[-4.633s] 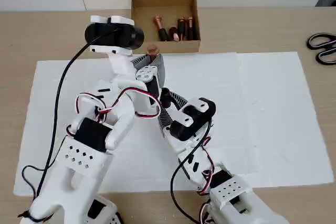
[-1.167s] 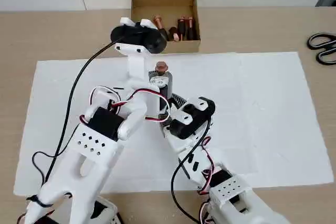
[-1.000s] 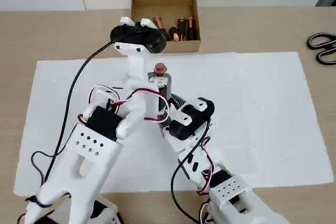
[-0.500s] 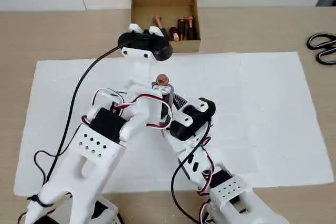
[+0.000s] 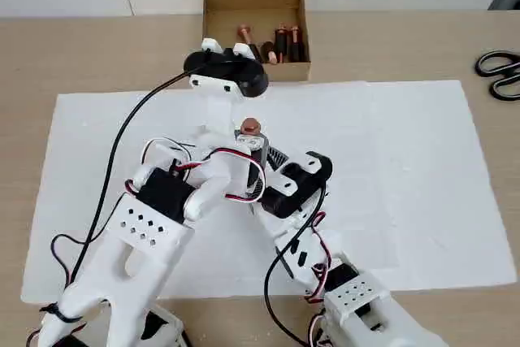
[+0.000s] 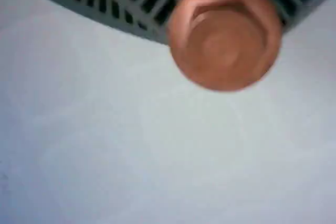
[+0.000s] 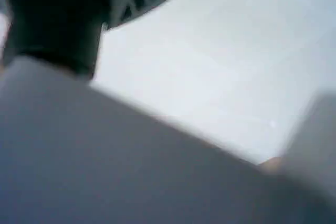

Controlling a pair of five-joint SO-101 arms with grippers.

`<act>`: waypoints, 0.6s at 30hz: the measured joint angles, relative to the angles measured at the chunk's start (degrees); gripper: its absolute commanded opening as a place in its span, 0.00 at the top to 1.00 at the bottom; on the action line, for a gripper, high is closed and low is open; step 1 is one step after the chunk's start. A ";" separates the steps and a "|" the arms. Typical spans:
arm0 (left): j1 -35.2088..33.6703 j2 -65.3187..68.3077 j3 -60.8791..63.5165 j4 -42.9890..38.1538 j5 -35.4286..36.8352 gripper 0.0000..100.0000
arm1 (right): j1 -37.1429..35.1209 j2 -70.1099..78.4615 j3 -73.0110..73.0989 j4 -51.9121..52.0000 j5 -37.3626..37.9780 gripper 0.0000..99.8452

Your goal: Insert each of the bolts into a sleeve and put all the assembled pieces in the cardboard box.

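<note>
A copper bolt (image 5: 251, 126) stands head-up in my left gripper (image 5: 249, 139), which is shut on it over the middle of the white sheet. Its round head (image 6: 226, 32) sits against the grey ribbed fingers (image 6: 126, 3) in the left wrist view. My right gripper (image 5: 269, 163) lies right beside and just in front of it, shut on a black sleeve (image 7: 52, 30); in the high view the left arm hides that sleeve. The cardboard box (image 5: 218, 23) at the back holds several assembled pieces (image 5: 276, 43).
A white sheet (image 5: 406, 160) covers most of the wooden table (image 5: 390, 38). Scissors (image 5: 500, 69) lie at the far right edge. The left arm's wrist camera and black cable (image 5: 226, 71) hang just in front of the box.
My left gripper has carried the bolt from near the box toward the front, down to the right gripper. The right arm has hardly moved.
</note>
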 measured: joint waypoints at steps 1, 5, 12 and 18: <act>0.26 0.00 0.00 0.35 -0.18 0.84 | 0.18 0.00 0.00 0.00 0.00 1.00; 0.26 0.00 -1.93 2.55 0.00 0.83 | 0.18 0.00 0.00 0.00 0.00 1.00; -1.93 0.09 -4.13 4.66 0.00 0.83 | 0.35 -0.09 0.00 -0.09 0.00 1.00; -4.84 0.09 -8.00 4.66 0.00 0.83 | 0.09 -0.09 0.00 -0.09 0.09 1.00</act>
